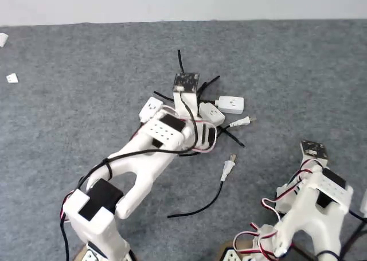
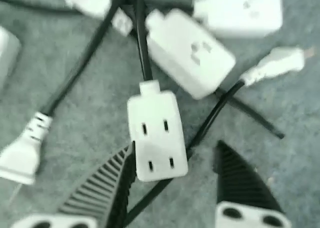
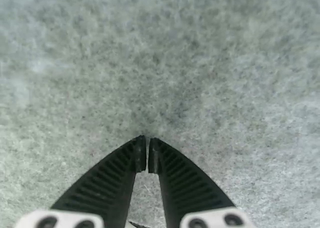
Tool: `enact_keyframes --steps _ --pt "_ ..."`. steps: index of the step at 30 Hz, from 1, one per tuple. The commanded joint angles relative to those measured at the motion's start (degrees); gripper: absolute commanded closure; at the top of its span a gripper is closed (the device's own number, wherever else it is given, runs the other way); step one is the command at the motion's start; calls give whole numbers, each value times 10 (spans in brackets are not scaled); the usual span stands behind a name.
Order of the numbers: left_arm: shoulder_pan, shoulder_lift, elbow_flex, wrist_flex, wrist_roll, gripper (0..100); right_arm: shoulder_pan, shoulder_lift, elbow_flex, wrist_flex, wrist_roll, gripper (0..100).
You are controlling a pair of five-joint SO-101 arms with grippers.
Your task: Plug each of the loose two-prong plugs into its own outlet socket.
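My left gripper (image 2: 174, 148) is open, low over a white outlet block (image 2: 157, 138) with two pairs of slots. The block lies between the fingers, close against one finger (image 2: 117, 180) and apart from the other. Its black cord (image 2: 142, 42) runs away past a second outlet (image 2: 190, 52) and a third outlet (image 2: 240, 10). A loose two-prong plug (image 2: 277, 62) lies beside them, and another plug (image 2: 22, 155) is at the other side. In the high view a further plug (image 1: 228, 168) lies alone on the carpet. My right gripper (image 3: 147, 143) is shut on nothing above bare carpet.
The left arm (image 1: 160, 132) reaches over the tangle of outlets and black cords at the table's middle. The right arm (image 1: 314, 150) stands at the front right. Two small white bits (image 1: 11, 77) lie far left on the grey carpet (image 1: 69, 112).
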Motion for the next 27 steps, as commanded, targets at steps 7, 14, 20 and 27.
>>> enact_keyframes --steps 7,14,20,27 --pt "-12 -31 23 -58 10 776 -6 -18 -3 -7 -4 980" --pt "-12 11 -19 -33 10 776 -7 -17 -3 -7 -3 980" --pt "-12 48 -73 34 8 778 -7 -17 -3 -7 -3 980" --pt "-12 63 -90 46 8 803 -7 -16 -3 -7 -3 980"
